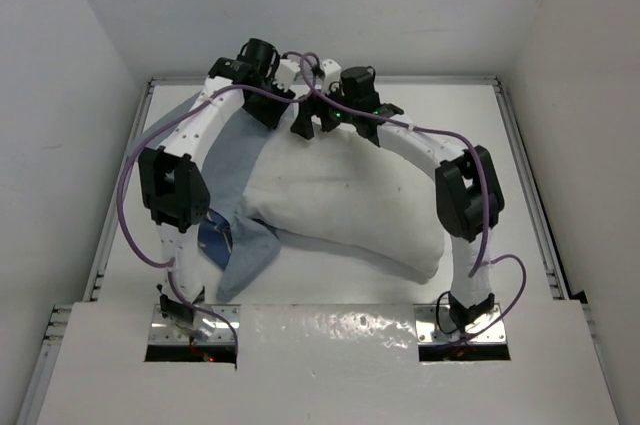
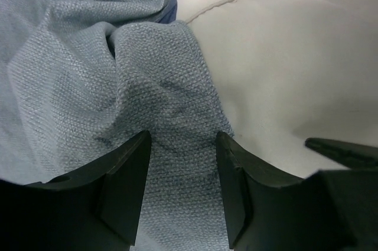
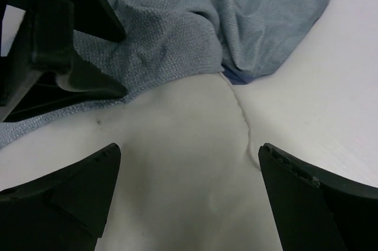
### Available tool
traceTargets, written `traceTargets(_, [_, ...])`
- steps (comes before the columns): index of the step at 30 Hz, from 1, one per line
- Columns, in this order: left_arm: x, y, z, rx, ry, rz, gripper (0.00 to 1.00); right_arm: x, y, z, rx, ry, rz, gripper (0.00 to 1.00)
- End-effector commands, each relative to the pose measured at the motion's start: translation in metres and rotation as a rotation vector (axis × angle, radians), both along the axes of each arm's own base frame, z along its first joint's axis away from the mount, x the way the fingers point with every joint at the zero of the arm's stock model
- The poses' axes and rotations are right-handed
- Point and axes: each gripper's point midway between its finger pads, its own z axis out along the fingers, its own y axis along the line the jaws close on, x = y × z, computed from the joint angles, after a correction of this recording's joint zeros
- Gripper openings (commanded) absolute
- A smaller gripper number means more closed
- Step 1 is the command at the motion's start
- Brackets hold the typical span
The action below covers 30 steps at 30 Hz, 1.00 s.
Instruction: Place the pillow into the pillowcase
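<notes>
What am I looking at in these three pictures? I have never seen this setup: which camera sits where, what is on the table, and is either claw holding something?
These are two robot arms bolted at the table's near edge: the left arm and the right arm. The overhead picture comes from a fixed camera above and behind them. The other two come from a camera on each wrist, so the dark prongs are that arm's own fingers. On the table lies a white pillow with a blue pillowcase bunched against its left end. The left gripper has its jaws apart over a fold of pillowcase. The right gripper is wide open over the pillow. Neither seems to grip anything.
</notes>
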Motion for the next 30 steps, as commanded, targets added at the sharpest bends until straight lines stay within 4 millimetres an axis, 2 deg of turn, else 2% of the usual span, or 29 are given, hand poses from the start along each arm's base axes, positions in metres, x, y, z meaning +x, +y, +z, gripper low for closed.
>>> traceTargets(1, [0.007, -0.013, 0.007, -0.083, -0.020, -0.015, 0.45, -0.009, 0.018, -0.020, 0.057, 0.103, 0.050, 0.98])
traceTargets(5, [-0.002, -0.023, -0.002, -0.159, 0.051, -0.030, 0.43, -0.026, 0.015, -0.045, 0.066, 0.192, 0.049, 0.96])
traceTargets(7, [-0.003, -0.029, 0.002, -0.195, 0.061, -0.038, 0.47, -0.027, 0.015, -0.041, 0.088, 0.178, 0.043, 0.95])
traceTargets(11, [0.000, -0.045, 0.039, -0.300, 0.001, -0.083, 0.57, -0.039, 0.007, -0.041, 0.104, 0.177, 0.023, 0.94])
traceTargets(12, [0.001, -0.047, 0.044, -0.313, -0.017, -0.091, 0.59, -0.042, 0.007, -0.023, 0.135, 0.150, 0.018, 0.93])
traceTargets(13, [-0.001, -0.049, 0.048, -0.326, -0.024, -0.101, 0.61, -0.045, 0.004, -0.022, 0.157, 0.124, 0.006, 0.94])
traceTargets(14, [-0.001, -0.049, 0.047, -0.328, -0.024, -0.101, 0.61, -0.047, 0.002, 0.000, 0.194, 0.085, -0.004, 0.94])
traceTargets(15, [-0.003, -0.046, 0.041, -0.314, -0.012, -0.093, 0.62, -0.052, -0.002, -0.001, 0.200, 0.079, -0.014, 0.95])
traceTargets(17, [-0.005, -0.042, 0.029, -0.288, 0.011, -0.087, 0.58, -0.048, -0.009, 0.027, 0.230, -0.001, -0.051, 0.96])
traceTargets(20, [-0.010, -0.037, 0.011, -0.253, 0.051, -0.077, 0.52, -0.046, -0.018, 0.036, 0.202, -0.050, -0.085, 0.97])
traceTargets(24, [-0.010, -0.030, -0.006, -0.204, 0.090, -0.063, 0.51, -0.041, -0.022, 0.023, 0.128, -0.032, -0.095, 0.97])
traceTargets(27, [-0.020, -0.037, -0.013, -0.229, 0.154, -0.090, 0.50, -0.035, -0.023, 0.017, 0.105, -0.022, -0.106, 0.97])
traceTargets(30, [-0.025, -0.043, -0.013, -0.245, 0.167, -0.111, 0.40, -0.028, -0.025, 0.014, 0.089, -0.026, -0.130, 0.97])
